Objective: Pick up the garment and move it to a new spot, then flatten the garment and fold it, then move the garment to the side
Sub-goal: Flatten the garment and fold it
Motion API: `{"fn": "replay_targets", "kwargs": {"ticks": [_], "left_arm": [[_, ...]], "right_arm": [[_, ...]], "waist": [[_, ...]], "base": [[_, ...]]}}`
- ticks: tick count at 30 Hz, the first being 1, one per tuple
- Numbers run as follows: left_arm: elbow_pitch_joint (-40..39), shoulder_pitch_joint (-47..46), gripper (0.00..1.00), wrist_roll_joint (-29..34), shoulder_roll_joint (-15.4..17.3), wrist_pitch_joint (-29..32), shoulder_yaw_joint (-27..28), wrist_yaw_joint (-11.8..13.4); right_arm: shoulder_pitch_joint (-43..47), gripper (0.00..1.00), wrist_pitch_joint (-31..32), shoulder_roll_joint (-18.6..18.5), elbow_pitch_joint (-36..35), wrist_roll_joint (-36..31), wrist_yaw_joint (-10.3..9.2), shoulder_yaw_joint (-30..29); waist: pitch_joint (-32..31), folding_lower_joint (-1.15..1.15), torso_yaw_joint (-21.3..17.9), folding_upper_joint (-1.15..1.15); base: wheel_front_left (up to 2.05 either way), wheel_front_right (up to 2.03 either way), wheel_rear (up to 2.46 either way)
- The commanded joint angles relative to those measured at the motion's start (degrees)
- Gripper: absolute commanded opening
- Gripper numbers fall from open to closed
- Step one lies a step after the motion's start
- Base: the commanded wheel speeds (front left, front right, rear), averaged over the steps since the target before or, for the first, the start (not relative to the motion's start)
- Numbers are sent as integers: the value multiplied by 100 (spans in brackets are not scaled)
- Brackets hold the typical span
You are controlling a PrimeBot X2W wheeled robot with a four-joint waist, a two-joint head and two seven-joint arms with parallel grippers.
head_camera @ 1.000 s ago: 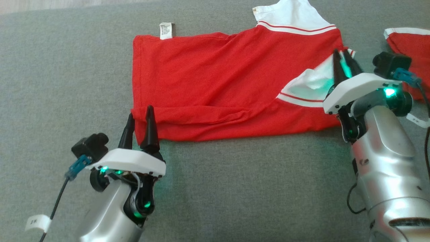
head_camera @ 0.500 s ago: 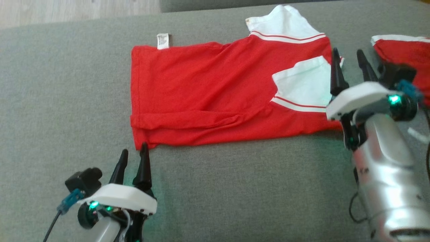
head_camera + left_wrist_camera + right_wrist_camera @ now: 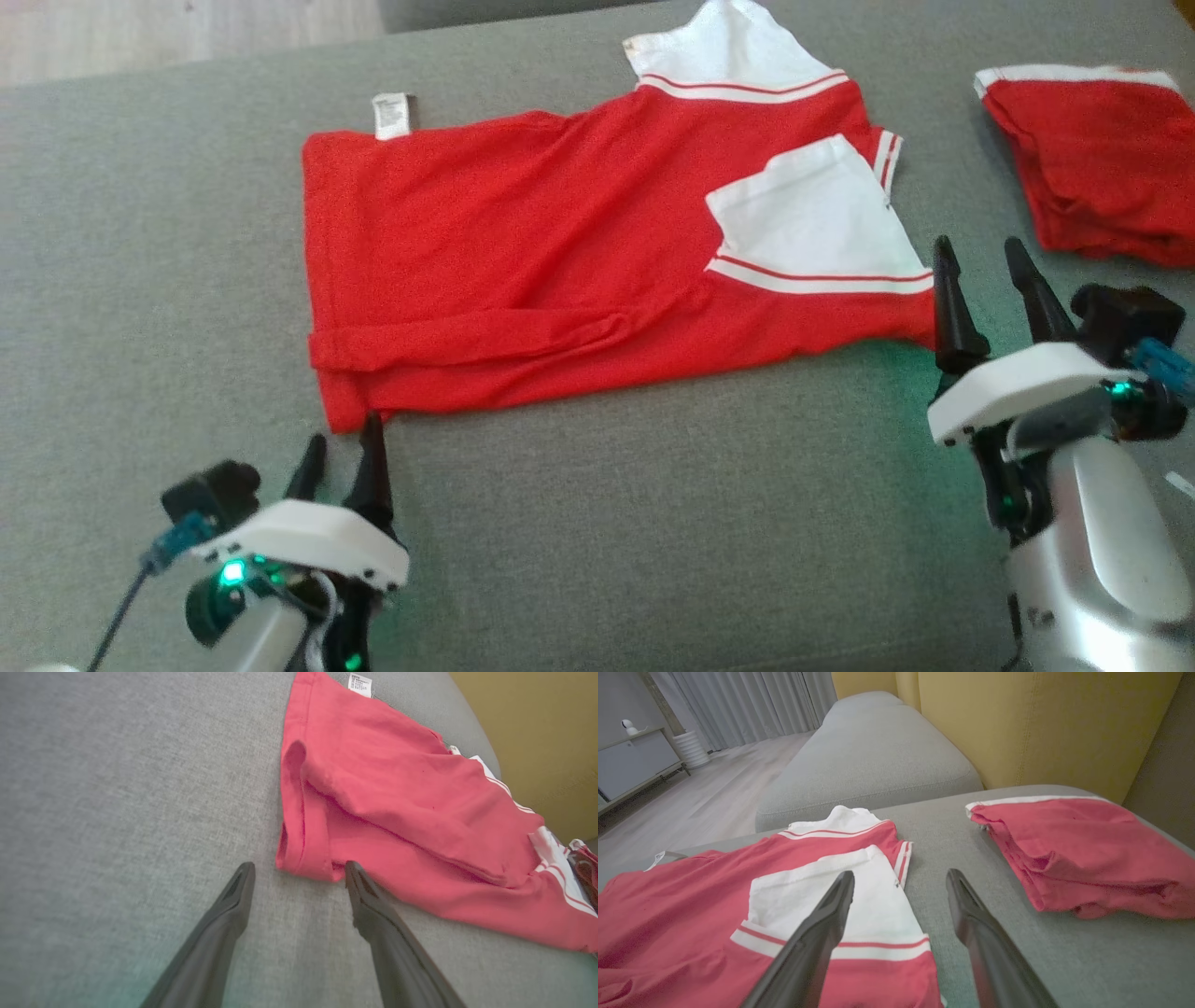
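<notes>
The garment (image 3: 523, 252) is a red shirt with white, red-striped sleeves, lying flat on the grey sofa seat (image 3: 653, 523) with one long side folded over and a white sleeve laid on top. My left gripper (image 3: 344, 446) is open just below the shirt's near-left corner (image 3: 303, 868), fingers apart and empty. On the other side my right gripper (image 3: 980, 257) stands open too, beside the shirt's right end near the folded white sleeve (image 3: 822, 900), holding nothing.
A second red garment (image 3: 1092, 159), folded, lies at the far right of the seat (image 3: 1083, 854). A yellow sofa back (image 3: 1041, 718) rises behind it. Another grey cushion (image 3: 868, 760) and wooden floor (image 3: 705, 798) lie beyond.
My right gripper let go of the white sleeve, opened and drew back toward me. The left gripper also backed off the shirt's corner. The camera has shifted, so the whole scene slid left.
</notes>
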Motion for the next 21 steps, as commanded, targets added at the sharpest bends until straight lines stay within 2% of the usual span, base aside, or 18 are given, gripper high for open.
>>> {"fn": "replay_targets", "kwargs": {"ticks": [1,7,8,9,11,12,21], "left_arm": [[-47,-353,100,-20,134,-19,300,12],[156,-494,100,-130,86,-8,374,-69],[195,-512,90,-146,82,6,373,-90],[230,-528,49,-153,78,10,371,-105],[282,-551,4,-160,66,11,361,-131],[299,-558,0,-163,60,9,355,-145],[215,-564,0,-119,74,-103,341,-208]], "right_arm": [[89,100,146,0,-435,92,-4,142],[433,100,452,0,-770,222,-4,95],[477,100,494,0,-793,230,-4,95],[511,100,535,0,-806,238,-4,99],[554,100,608,0,-803,312,-4,120],[570,100,654,0,-783,335,-4,130],[323,100,844,0,-178,519,-4,83]], "waist": [[128,0,-102,0],[249,0,-154,0],[263,0,-158,0],[276,0,-161,0],[291,0,-160,0],[295,0,-154,0],[302,0,-23,0]], "base": [[0,0,0],[0,0,0],[0,0,0],[0,0,0],[0,0,0],[0,0,0],[0,0,0]]}}
